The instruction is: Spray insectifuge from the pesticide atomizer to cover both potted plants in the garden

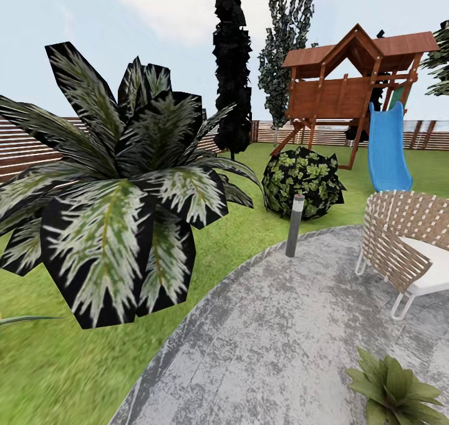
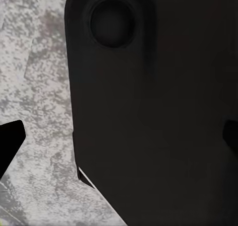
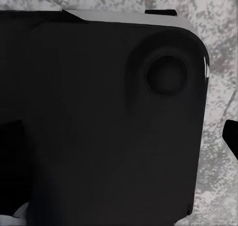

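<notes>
Potted plants are what the job needs sprayed, and one low green rosette (image 1: 394,390) sits on the grey paved patio (image 1: 274,344) at the near right of the head view; whether it has a pot cannot be told. I see no sprayer, so the step in hand looks like searching the garden. Next, turn to find it.

Both wrist views look past a dark robot panel (image 2: 153,116) to speckled paving, so I cannot tell how the jaws stand.

Counted: one striped bush (image 1: 118,194), one round shrub (image 1: 302,182), one lamp post (image 1: 295,225), one woven chair (image 1: 405,244), one blue slide (image 1: 386,151).
</notes>
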Robot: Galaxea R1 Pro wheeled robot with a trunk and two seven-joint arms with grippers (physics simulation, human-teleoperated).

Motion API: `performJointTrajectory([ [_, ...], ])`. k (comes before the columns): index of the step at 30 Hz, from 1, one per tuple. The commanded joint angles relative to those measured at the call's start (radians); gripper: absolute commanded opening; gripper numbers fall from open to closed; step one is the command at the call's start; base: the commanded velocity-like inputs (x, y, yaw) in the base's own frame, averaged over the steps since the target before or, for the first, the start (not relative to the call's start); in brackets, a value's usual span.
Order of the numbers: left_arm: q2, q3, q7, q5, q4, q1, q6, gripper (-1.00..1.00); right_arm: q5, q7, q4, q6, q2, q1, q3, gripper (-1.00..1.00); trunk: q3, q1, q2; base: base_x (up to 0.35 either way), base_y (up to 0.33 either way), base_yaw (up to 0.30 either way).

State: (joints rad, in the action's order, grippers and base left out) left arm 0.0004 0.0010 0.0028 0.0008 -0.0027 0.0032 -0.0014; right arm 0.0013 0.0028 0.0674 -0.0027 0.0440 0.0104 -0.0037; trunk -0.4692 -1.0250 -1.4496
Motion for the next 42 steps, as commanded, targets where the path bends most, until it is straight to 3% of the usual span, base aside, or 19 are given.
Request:
performJointTrajectory([
  [1,0.0,0.0,0.0,0.001,0.0,0.0,0.0,1.0,0.0,0.0,0.006,0.0,0.0,0.0,-0.001,1.0,-0.001,0.0,0.0,0.0,0.0,0.0],
  [8,-0.002,0.001,0.001,0.006,-0.013,0.0,-0.014,1.0,0.002,0.0,0.041,-0.028,-0.005,0.0,-0.002,1.0,-0.001,0.0,0.0,0.0,0.0,0.0],
  [14,-0.002,0.002,0.0,0.007,-0.047,-0.017,-0.048,1.0,0.003,-0.001,0.07,-0.061,-0.036,0.0,-0.002,1.0,-0.001,0.0,0.0,0.0,0.0,0.0],
  [15,-0.002,0.002,0.0,0.007,-0.149,-0.026,-0.23,1.0,0.002,-0.001,0.174,-0.23,-0.07,0.0,-0.002,1.0,-0.001,0.0,0.0,0.0,0.0,0.0],
  [20,-0.003,0.001,-0.002,0.007,-0.279,-0.037,-0.235,1.0,0.002,-0.001,0.276,-0.28,-0.091,0.001,-0.003,1.0,-0.001,0.0,0.0,0.0,0.0,0.0],
  [28,-0.017,-0.004,-0.011,0.0,-0.493,-0.04,-0.24,1.0,0.0,-0.002,0.445,-0.349,-0.096,0.027,-0.004,1.0,-0.001,0.0,0.0,0.0,0.0,0.0],
  [31,-0.021,-0.006,-0.012,-0.003,-0.559,-0.071,-0.29,1.0,0.002,-0.001,0.491,-0.353,-0.096,0.041,-0.003,1.0,-0.001,0.0,0.0,0.0,0.0,0.0],
  [36,-0.017,-0.007,-0.01,-0.005,-0.527,-0.081,-0.38,1.0,0.004,-0.001,0.488,-0.353,-0.096,0.043,-0.003,1.0,-0.001,0.0,0.0,0.0,0.0,-0.029],
  [42,-0.012,-0.001,-0.011,0.005,-0.454,-0.083,-0.4,1.0,0.004,-0.001,0.459,-0.353,-0.101,0.043,-0.004,1.0,-0.001,0.0,0.0,0.0,0.0,-0.214],
])
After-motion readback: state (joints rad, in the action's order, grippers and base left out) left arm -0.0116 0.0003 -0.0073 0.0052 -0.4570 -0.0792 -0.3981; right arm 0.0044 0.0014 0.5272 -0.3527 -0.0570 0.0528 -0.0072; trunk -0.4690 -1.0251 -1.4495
